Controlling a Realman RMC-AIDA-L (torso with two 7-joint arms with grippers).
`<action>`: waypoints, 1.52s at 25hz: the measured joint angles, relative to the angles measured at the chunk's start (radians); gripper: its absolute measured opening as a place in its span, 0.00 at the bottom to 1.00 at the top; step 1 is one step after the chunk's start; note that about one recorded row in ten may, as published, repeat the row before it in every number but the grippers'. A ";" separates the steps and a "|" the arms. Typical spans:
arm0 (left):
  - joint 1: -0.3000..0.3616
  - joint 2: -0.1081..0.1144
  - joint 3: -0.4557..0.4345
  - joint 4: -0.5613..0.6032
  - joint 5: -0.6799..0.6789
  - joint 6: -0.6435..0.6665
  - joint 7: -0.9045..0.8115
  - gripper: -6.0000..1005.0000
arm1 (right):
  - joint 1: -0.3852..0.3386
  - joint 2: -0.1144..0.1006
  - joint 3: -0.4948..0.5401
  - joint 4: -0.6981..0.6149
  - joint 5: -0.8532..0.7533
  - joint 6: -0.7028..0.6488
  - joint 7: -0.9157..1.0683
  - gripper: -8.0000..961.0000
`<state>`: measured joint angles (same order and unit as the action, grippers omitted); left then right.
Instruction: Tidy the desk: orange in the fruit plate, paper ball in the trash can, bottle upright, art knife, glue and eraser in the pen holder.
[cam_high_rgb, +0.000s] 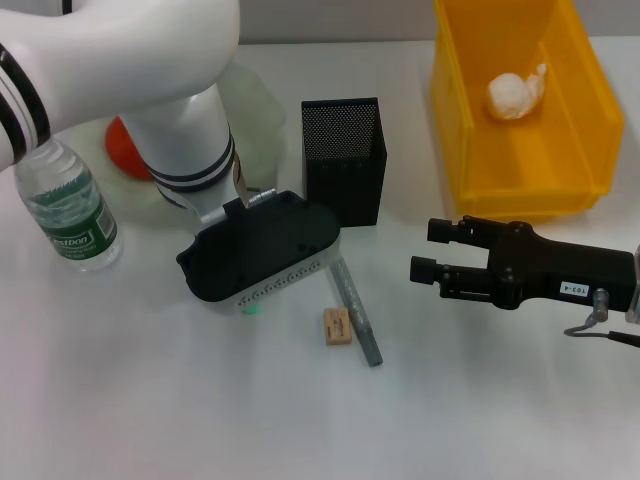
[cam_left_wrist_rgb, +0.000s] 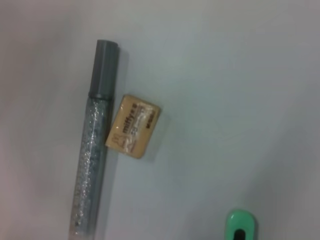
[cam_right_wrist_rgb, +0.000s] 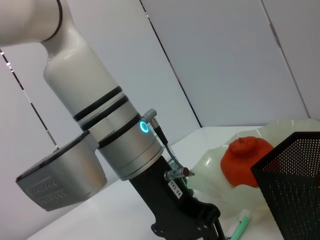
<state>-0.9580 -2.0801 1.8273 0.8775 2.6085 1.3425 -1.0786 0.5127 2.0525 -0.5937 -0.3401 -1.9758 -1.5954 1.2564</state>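
Half the orange (cam_high_rgb: 122, 146) behind the left arm (cam_high_rgb: 150, 90)

Left arm (cam_high_rgb: 185, 130) reaches in from the upper left, wrist bent downward, its camera housing facing the table; its gripper fingers are hidden beneath. Right gripper (cam_high_rgb: 428, 250) lies level at the right, pointing left, fingers apart and empty.

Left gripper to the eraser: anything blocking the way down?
Nothing visible. In the left wrist view the small tan rectangular eraser lies flat on bare white desk. The grey glitter-filled glue pen lies close beside it, seemingly apart, and could crowd a finger. The left gripper hangs low to the left of that spot; its fingers are hidden.
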 joint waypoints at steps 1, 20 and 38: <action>-0.002 0.000 0.000 -0.004 -0.004 -0.002 0.001 0.27 | 0.000 0.000 0.000 0.000 0.000 0.000 0.000 0.82; 0.001 0.000 -0.003 0.008 -0.008 0.000 -0.036 0.19 | 0.000 0.000 0.005 -0.003 0.000 0.000 0.000 0.82; 0.121 0.005 -0.244 0.283 -0.114 0.190 -0.278 0.19 | -0.025 0.000 0.008 -0.017 0.001 -0.015 -0.051 0.82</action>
<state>-0.8370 -2.0754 1.5831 1.1604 2.4949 1.5325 -1.3569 0.4880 2.0525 -0.5857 -0.3574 -1.9745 -1.6101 1.2053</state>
